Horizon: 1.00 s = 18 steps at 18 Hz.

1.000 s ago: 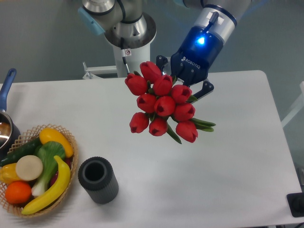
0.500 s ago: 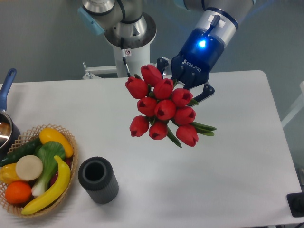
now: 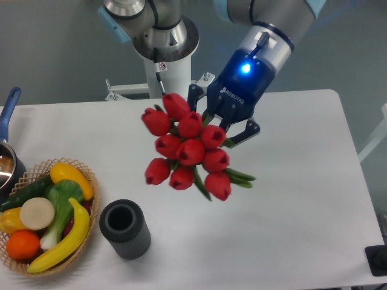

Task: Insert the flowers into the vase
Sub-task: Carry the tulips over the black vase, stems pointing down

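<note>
A bunch of red closed tulips, the flowers (image 3: pixel 185 148), hangs in the air over the middle of the table, heads toward the camera, green leaves sticking out at the lower right. My gripper (image 3: pixel 219 116) is shut on the stems behind the heads; its dark fingers show at the upper right of the bunch. The vase (image 3: pixel 125 229), a short dark ribbed cylinder with an open round mouth, stands upright on the table near the front left. It is below and to the left of the flowers, well apart from them.
A woven basket (image 3: pixel 89 181) holding a banana, an orange and other fruit and vegetables sits just left of the vase. A pot with a blue handle (image 3: pixel 7 112) is at the far left edge. The robot base (image 3: pixel 164 42) stands behind the table.
The gripper with the flowers has moved left and slightly toward the front, closer to the vase. The vase and basket have not moved.
</note>
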### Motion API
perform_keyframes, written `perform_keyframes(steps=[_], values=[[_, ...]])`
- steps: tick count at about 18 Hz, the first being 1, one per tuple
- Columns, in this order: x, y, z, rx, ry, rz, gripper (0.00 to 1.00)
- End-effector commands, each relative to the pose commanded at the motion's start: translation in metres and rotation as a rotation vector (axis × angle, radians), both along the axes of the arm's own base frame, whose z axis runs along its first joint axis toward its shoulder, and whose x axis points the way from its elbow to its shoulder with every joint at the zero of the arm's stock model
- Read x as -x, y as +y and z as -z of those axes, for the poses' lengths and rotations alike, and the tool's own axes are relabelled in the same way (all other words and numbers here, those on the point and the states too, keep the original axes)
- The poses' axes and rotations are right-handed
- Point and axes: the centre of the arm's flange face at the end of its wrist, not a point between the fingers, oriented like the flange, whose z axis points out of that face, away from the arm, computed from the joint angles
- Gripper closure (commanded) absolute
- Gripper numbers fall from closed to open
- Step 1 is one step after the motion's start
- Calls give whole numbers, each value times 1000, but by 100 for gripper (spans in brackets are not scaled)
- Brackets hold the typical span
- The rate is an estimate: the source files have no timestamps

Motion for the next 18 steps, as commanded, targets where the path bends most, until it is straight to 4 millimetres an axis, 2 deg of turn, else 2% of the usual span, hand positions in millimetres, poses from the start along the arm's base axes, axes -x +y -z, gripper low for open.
perform_keyframes(steps=[5, 8, 11, 13, 16, 18], values=[[-10, 7, 2, -51, 1, 41, 67], [-27, 23, 14, -93, 25, 94, 67], [-24, 34, 20, -119, 51, 121, 67], [-31, 51, 29, -145, 61, 177, 67], [-35, 61, 28, -162, 67, 203, 67], [-36, 69, 37, -199, 48, 241, 67]])
